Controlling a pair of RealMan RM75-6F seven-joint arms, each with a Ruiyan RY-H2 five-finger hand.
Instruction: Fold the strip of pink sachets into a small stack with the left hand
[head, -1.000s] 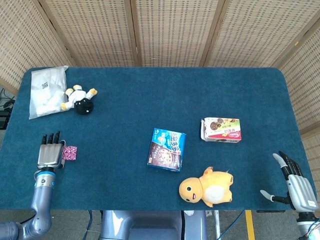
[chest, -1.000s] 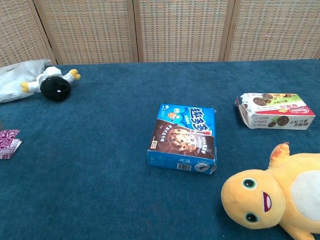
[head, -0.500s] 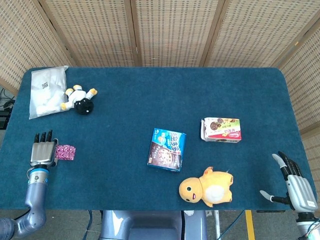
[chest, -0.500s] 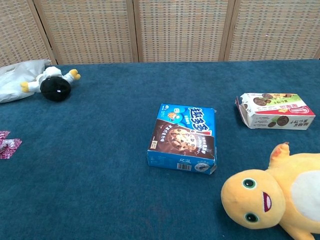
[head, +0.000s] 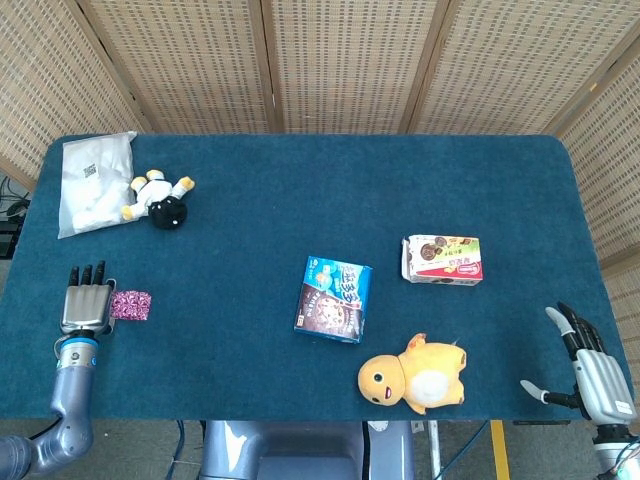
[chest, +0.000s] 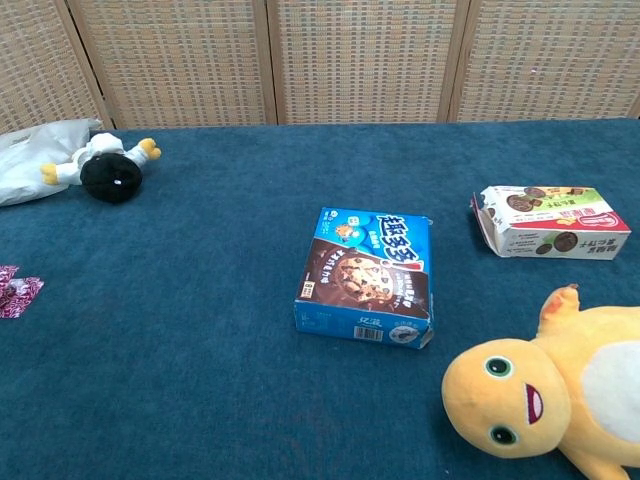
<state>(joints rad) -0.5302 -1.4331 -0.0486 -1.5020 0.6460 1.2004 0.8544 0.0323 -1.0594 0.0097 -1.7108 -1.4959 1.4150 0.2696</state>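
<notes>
Your left hand (head: 86, 303), fingers straight and holding nothing, lies lower left just beside the folded pink sachets (head: 131, 304), possibly touching.

table (head: 300, 180): blue carpet-like top | wall: woven wicker screen panels (head: 350, 60), wood-framed | light: even

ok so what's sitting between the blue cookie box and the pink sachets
Nothing. In the head view, only bare blue cloth runs from the blue cookie box to the pink sachets; the left hand is on their far side.
</notes>
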